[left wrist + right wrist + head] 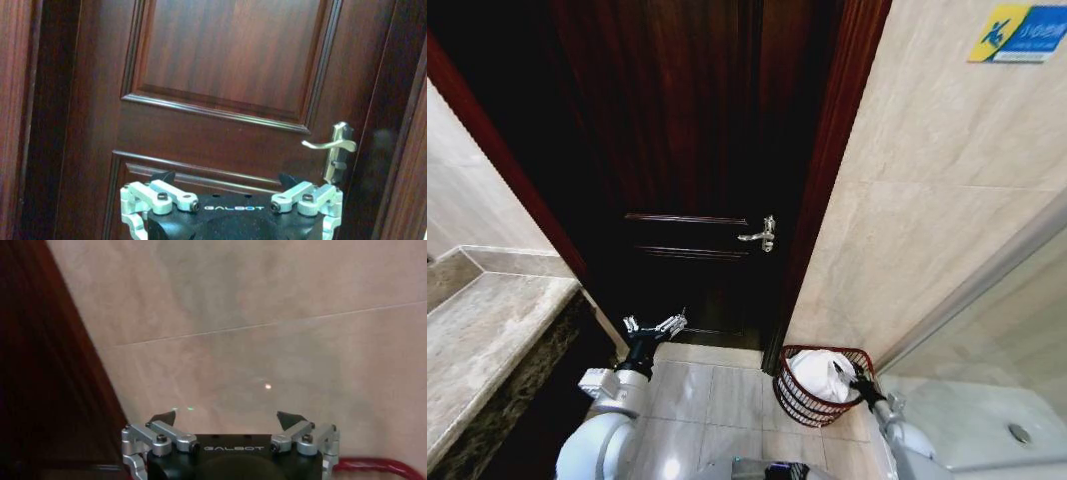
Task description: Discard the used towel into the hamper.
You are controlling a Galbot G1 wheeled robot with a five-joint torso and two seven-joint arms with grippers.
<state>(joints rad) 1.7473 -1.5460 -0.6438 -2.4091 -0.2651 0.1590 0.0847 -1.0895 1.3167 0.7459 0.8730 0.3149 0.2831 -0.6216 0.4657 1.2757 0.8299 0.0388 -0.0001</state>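
Note:
The hamper (799,398), a small round reddish-brown wire basket, stands on the floor at the foot of the tiled wall, just right of the door frame. A white towel (819,373) lies crumpled inside it. My right gripper (860,380) hangs open over the hamper's right rim, beside the towel and holding nothing. In the right wrist view this gripper (227,417) faces the beige wall, with a piece of the hamper's red rim (373,464) at the edge. My left gripper (655,327) is open and empty, raised in front of the dark door; the left wrist view shows it (227,178) facing the door panel.
A dark wooden door (687,150) with a metal lever handle (761,235) fills the middle. A stone counter (487,340) runs along the left. On the right are the beige tiled wall (927,200) and a shower floor with a drain (1020,433). Light floor tiles (712,395) lie before the door.

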